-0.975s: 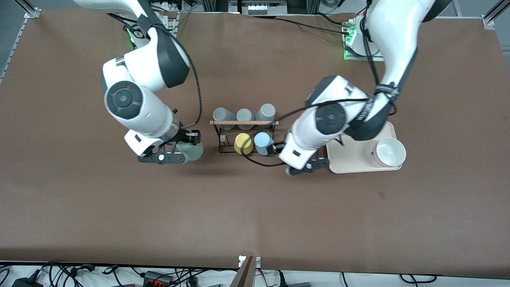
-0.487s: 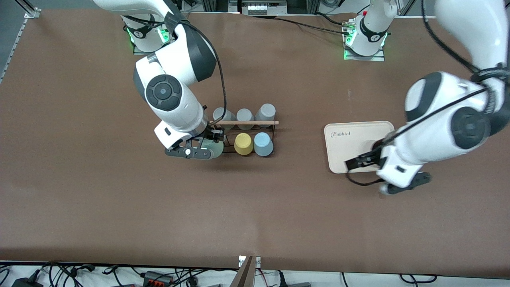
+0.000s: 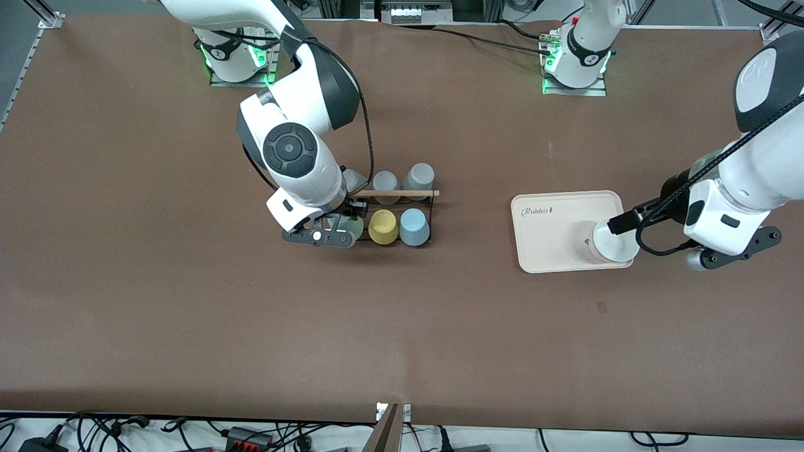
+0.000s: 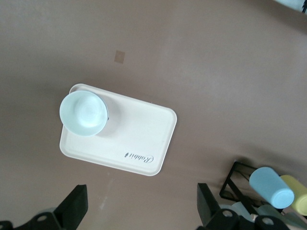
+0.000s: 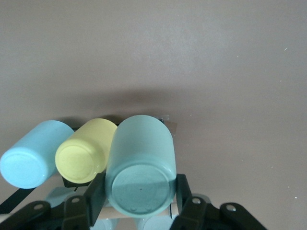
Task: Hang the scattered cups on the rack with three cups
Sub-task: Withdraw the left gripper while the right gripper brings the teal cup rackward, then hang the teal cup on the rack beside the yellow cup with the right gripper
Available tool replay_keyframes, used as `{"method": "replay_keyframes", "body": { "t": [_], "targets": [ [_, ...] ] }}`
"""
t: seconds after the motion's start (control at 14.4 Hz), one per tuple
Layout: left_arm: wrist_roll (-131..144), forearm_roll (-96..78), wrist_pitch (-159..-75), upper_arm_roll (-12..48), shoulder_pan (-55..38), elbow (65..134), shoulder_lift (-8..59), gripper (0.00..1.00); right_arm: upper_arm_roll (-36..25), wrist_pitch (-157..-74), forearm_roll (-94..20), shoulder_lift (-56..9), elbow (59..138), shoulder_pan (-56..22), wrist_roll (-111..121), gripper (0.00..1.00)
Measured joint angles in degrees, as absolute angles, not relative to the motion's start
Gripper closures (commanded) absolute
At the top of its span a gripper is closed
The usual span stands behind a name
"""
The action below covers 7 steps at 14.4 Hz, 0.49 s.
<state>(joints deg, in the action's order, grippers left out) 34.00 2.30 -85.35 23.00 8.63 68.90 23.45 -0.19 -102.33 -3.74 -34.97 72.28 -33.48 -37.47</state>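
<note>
Front view: the right hand [image 3: 339,231] is at the small black wire rack with a light wooden rod across its top [image 3: 394,193], at that rack's end toward the right arm's end of the worktop. Its body hides most of the pale sage-green handleless tumbler [image 3: 353,227], which sits beside the yellow cup [image 3: 382,226]. The light blue handleless tumbler [image 3: 414,226] hangs next to the yellow one, in the row nearer the front camera. Grey cups [image 3: 419,177] fill the row farther from it. The left hand [image 3: 615,225] hangs over the cream rectangular tray [image 3: 553,232], next to the white bowl-shaped cup [image 3: 612,240] standing on it; its fingers are too dark to read here.

Left wrist view: both black fingers [image 4: 74,207] stand wide apart with nothing between them, above bare worktop near the tray, whose printed lettering shows.

Right wrist view: the fingers [image 5: 96,196] clamp the sage-green tumbler by its sides, its flat base toward the camera, lying tilted and touching the yellow cup.

The brown matte worktop [image 3: 188,326] carries a small dark patch near the tray. Cables trail along its edges, and green lights glow at both arm bases.
</note>
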Motion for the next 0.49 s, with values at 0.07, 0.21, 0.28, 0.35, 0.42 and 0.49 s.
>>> {"method": "replay_keyframes", "body": {
  "t": [0.07, 0.21, 0.28, 0.35, 0.42, 0.49],
  "targets": [
    [34.0, 2.3, -85.8, 23.3, 8.6, 71.1, 22.5, 0.0, -0.2, -102.3, -3.7, -35.4, 72.3, -33.5, -37.5, 0.73],
    [32.7, 2.3, -90.6, 23.8, 8.7, 79.4, 18.0, 0.0, -0.2, -102.4, -3.7, -36.4, 72.3, -33.5, -37.5, 0.73],
    [30.9, 2.3, -92.9, 23.8, 8.7, 84.0, 15.0, 0.0, -0.2, -102.8, -3.7, -36.9, 72.4, -33.6, -37.5, 0.73],
    [29.2, 2.3, -94.1, 23.8, 8.9, 88.0, 12.0, 0.0, -0.2, -103.3, -3.7, -37.4, 72.6, -33.7, -37.5, 0.73],
    [27.9, 2.2, -94.5, 23.8, 9.5, 90.3, 9.9, 0.0, -0.2, -103.6, -3.7, -37.8, 72.7, -33.9, -37.5, 0.73],
    [26.7, 1.9, -94.6, 23.8, 10.5, 91.6, 8.6, 0.0, -0.2, -103.9, -3.7, -38.2, 72.7, -34.0, -37.5, 0.73]
  ]
}}
